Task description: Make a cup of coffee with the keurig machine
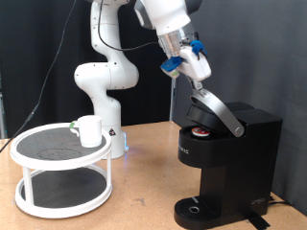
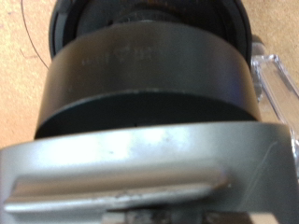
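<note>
The black keurig machine [image 1: 235,163] stands on the wooden table at the exterior view's right. Its hinged lid [image 1: 219,110] is raised and tilted up. A small pod with a red top [image 1: 200,132] sits in the open chamber. My gripper [image 1: 197,86] is at the raised end of the lid, touching or very close to it. The wrist view shows the silver-grey lid panel [image 2: 140,168] close up, with the machine's black round body [image 2: 149,84] beyond it; my fingers do not show clearly there. The white cup [image 1: 89,130] stands on a round stand at the left. The drip base [image 1: 197,209] holds nothing.
The cup's stand is a white two-tier round rack [image 1: 58,196] with dark shelves at the exterior view's left. The robot's white base [image 1: 106,96] stands behind it. A black curtain hangs at the back. A clear plastic part [image 2: 273,79] shows beside the machine in the wrist view.
</note>
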{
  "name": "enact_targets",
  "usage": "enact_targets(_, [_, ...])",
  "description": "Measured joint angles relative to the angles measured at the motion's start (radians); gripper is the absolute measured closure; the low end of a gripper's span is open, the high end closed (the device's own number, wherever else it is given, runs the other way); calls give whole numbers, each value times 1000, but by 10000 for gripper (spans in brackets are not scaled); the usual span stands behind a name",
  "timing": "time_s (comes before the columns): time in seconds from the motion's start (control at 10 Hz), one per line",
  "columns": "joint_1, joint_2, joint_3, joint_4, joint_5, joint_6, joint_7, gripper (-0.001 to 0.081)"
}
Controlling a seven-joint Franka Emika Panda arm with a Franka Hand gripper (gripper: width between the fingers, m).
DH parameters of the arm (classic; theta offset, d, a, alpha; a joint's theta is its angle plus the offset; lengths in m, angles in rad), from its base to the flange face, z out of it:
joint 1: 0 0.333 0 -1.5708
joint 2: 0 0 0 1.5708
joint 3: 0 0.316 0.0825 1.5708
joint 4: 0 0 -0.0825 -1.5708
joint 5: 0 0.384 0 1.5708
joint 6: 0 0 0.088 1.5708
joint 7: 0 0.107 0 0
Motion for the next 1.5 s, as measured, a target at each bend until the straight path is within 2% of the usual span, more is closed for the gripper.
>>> enact_targets(0.5, [-28, 51, 0, -59, -117, 60, 51, 806])
enact_targets(0.9, [-32, 113, -1, -99, -127, 151, 54, 806])
enact_targets(1.2, [-32, 112, -1, -100, -127, 153, 40, 806])
enact_targets(1.5, [-32, 104, -2, -113, -125, 175, -16, 806])
